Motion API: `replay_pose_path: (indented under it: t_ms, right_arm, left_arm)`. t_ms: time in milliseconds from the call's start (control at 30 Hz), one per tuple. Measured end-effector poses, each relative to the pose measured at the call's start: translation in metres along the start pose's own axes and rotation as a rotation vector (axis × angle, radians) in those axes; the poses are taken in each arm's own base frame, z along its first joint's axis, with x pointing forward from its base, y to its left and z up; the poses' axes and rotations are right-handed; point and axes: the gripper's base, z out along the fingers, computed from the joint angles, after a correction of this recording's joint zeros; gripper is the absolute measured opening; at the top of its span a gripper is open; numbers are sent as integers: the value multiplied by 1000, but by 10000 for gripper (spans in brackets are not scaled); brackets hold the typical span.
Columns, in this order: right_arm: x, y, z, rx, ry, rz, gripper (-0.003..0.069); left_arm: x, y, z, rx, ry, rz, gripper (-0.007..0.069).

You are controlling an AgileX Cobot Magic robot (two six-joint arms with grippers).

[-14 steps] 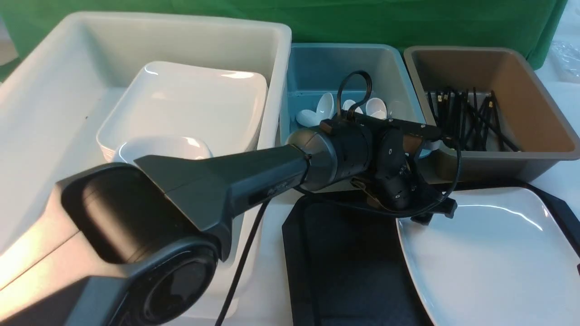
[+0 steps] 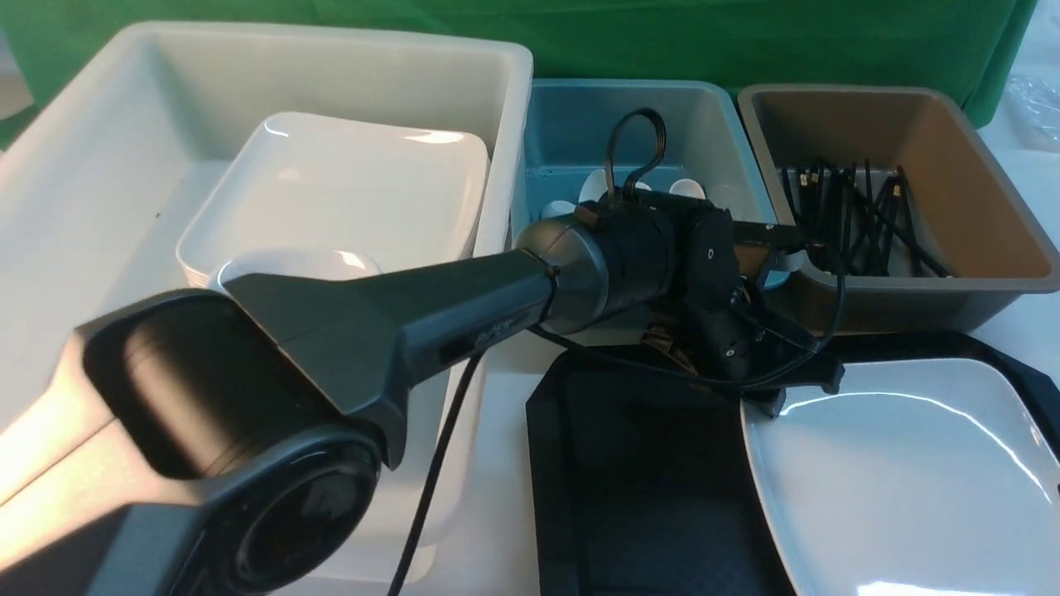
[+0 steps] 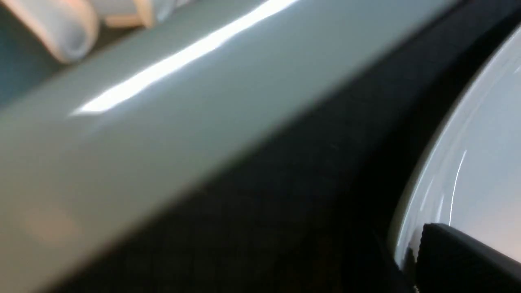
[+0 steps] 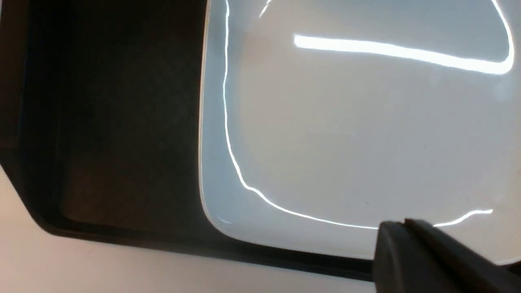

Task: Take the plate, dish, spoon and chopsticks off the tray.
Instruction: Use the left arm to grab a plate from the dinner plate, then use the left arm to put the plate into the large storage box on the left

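Because the front view is half filled by the left arm, I read the left gripper only roughly. It sits at the far left corner of the plate, which lies on the right half of the tray and spreads rightward and toward the robot from there. I cannot tell whether its jaws are clamped on the rim. The white bin is well to the left.

From the left wrist, one dark finger lies over the plate's rim, and the other is hidden.

From the right wrist, the right gripper shows both fingers shut together. I cannot tell how high they are over the plate, or whether the rim is between them, so I cannot say whether the lift turns on one grip or both.
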Motion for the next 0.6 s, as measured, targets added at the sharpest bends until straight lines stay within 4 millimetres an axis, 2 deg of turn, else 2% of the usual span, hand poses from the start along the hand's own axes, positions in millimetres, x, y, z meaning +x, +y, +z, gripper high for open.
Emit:
replay_pose_path:
  t_ms: [67, 167, 233, 300, 367, 600]
  right_arm:
    - [-4, 2, -9, -9, -11, -5, 28]
    - [-10, 9, -35, -26, -79, -21, 28]
    - [-10, 11, -41, -31, -98, -25, 28]
    - [-10, 17, -59, -41, -162, -37, 28]
    - [-9, 19, -69, -48, -195, -44, 28]
    - [-8, 24, -75, -83, -217, -49, 28]
  left_arm:
    - [-5, -6, -20, 0, -17, 37, 132]
    - [-14, -18, -64, -1, -56, 113, 74]
    - [-16, -20, -75, -4, -62, 130, 62]
    - [-19, -28, -110, -8, -93, 183, 40]
    - [-20, -31, -127, -18, -105, 217, 32]
    - [-18, -34, -150, -37, -105, 247, 31]
